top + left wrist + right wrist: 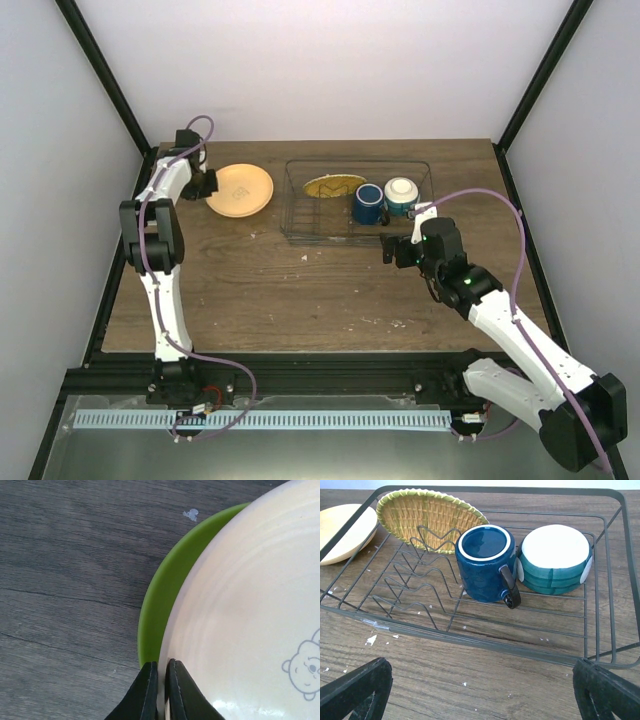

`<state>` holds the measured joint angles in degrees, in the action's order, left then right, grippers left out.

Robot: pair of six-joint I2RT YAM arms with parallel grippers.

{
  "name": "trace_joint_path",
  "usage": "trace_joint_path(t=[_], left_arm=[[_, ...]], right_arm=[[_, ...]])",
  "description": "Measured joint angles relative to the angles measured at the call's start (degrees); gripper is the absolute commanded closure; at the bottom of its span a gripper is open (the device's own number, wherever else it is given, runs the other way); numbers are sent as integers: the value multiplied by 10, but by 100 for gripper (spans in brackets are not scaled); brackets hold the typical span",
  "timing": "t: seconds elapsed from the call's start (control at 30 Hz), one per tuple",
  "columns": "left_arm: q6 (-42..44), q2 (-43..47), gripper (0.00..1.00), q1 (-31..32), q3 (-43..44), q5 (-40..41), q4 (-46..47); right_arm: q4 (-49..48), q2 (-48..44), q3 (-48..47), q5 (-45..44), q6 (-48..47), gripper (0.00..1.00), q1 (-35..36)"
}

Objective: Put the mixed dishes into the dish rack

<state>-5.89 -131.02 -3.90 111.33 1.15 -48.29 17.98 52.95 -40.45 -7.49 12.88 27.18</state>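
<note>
Top external view: finds three of the mixed dishes already inside the dish rack (296, 205): grid-patterned plate (334, 186) leaning at the left end, dark blue mug (367, 204) and blue-and-white cup (401, 196) side by side to its right. Leaves one outside: yellow-green plate (240, 190), on the table (300, 290) just left of the rack. Left wrist view: shows left gripper (161, 692) pinched tight on that plate's rim. Right wrist view: shows right gripper (480, 667) spread wide, holding nothing, facing the rack's front. Looks mostly done; needs only the last plate lifted and slotted in.
</note>
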Motion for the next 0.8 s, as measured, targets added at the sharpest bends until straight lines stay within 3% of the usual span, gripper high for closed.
trace_joint_path(t=[0.23,0.47,0.8], left_arm=[[1,32,100,1,-37,-2,23],[3,168,100,1,-167,6,69],[-1,381,100,5,-268,-38,165]], right_arm=[[-1,0,0,8,0,0,0],[-11,1,0,44,-4,0,0],[-77,29,0,158,1,0,0]])
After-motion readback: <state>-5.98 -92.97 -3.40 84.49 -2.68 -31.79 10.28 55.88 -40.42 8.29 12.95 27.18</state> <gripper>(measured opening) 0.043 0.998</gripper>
